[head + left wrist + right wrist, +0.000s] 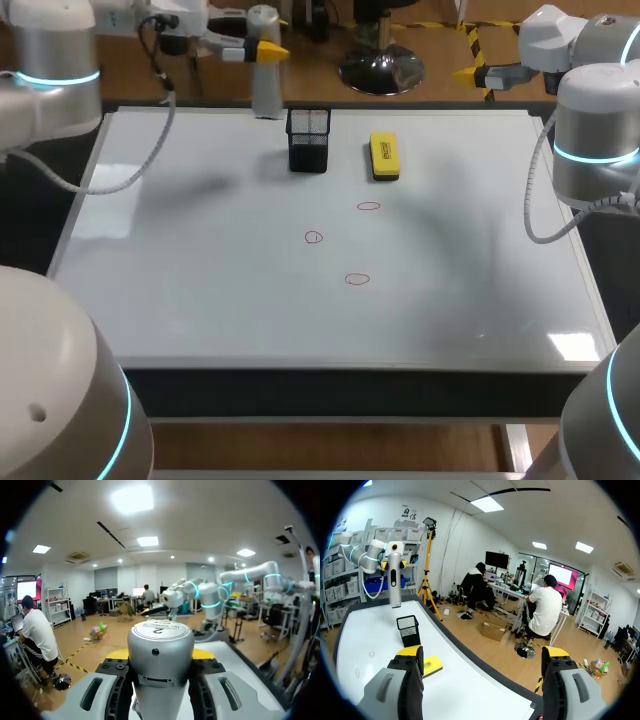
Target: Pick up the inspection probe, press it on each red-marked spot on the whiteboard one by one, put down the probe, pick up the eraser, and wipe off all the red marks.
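My left gripper (266, 49) is shut on the silver inspection probe (264, 80), which hangs upright over the whiteboard's (200, 290) far edge, just left of the black mesh holder (308, 140). In the left wrist view the probe (160, 660) fills the gap between the yellow-tipped fingers of the left gripper (160, 655). Three red circles (368, 206) (314, 237) (357, 279) are drawn mid-board. The yellow eraser (384, 156) lies right of the holder. My right gripper (468, 73) stands open and empty beyond the board's far right corner; from my right gripper (482, 652) the eraser (431, 665), holder (408, 630) and probe (394, 580) show ahead.
The black mesh holder stands near the far edge between probe and eraser. The whiteboard covers most of the tabletop, and its front edge and left side are bare white surface.
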`<state>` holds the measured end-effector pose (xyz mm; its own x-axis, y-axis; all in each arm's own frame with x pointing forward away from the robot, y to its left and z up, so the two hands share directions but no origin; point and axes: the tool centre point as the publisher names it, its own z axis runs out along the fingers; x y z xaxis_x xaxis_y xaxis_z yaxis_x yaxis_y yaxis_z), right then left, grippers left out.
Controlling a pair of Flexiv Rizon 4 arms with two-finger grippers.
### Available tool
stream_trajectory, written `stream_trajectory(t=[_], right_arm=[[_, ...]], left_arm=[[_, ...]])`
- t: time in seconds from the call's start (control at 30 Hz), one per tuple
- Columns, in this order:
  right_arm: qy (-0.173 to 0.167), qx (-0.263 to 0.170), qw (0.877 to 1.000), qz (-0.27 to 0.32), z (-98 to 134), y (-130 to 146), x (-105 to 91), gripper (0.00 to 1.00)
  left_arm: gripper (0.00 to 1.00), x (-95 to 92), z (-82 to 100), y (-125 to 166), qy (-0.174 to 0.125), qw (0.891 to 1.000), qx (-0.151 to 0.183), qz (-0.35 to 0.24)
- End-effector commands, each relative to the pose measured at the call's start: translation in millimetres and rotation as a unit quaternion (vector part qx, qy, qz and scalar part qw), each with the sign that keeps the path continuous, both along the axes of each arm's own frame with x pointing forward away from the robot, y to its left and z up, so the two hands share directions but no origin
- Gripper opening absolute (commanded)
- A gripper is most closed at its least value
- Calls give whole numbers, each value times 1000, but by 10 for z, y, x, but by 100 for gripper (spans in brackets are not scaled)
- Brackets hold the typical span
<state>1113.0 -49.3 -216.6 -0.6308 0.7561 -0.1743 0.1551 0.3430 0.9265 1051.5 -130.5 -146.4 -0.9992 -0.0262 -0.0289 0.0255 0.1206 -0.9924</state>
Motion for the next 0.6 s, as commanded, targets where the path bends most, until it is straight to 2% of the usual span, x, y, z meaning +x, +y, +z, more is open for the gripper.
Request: stream_trajectory(t=[0.03,0.37,0.6], right_arm=[[1,0,1000,0,1,-2,6,100],[1,0,1000,0,1,-2,6,100],[1,0,1000,0,1,-2,6,100]], left_arm=[[0,-111,11,210,-2,1000,1,22],[0,-114,-111,647,-10,998,-2,58],[0,-154,-227,879,-14,998,-2,62]])
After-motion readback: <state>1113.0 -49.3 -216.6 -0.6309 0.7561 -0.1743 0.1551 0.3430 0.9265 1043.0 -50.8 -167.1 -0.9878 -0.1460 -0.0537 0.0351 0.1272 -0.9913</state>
